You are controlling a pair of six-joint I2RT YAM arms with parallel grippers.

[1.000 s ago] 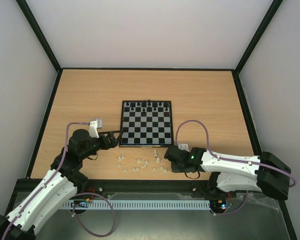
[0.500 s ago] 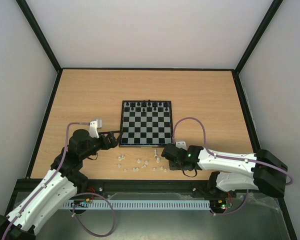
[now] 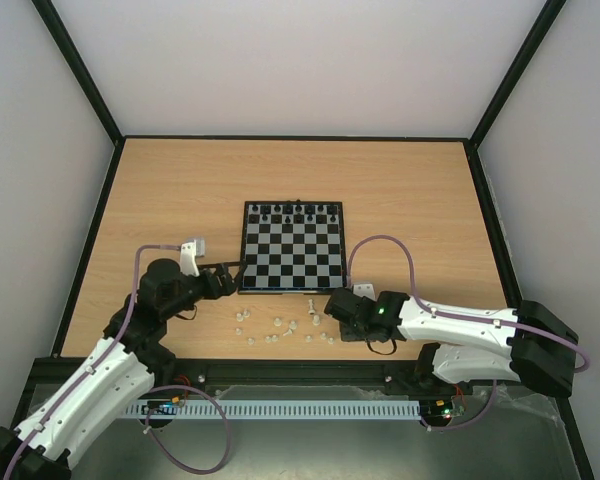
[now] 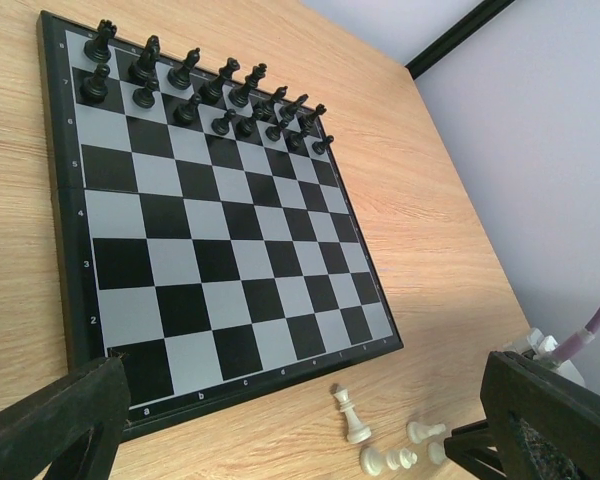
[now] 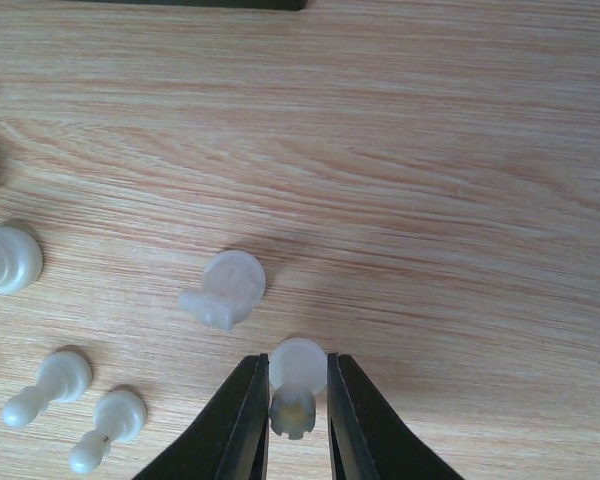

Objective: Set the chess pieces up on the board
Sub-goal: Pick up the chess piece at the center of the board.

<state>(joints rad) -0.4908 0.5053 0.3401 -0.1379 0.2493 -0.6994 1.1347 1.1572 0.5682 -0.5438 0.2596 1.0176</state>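
1. We found the right end effector (image 5: 298,405) clamped on one cream chess piece (image 5: 298,382), a finger (image 5: 242,430) pressed against each side, low over the wooden surface (image 5: 430,150).
2. We could not tell whether that piece was touching the surface.
3. The left end effector (image 4: 300,400) stood wide apart, gripping nothing, beside the board's near left corner.
4. The board (image 3: 292,245) lay flat near the middle of the surface, with black pieces (image 4: 200,90) lined along its two far rows.
5. The other white chess pieces (image 3: 280,328) lay scattered on the surface just off the board's near edge, several on their sides.
6. A taller one (image 4: 352,415) stood upright among them.
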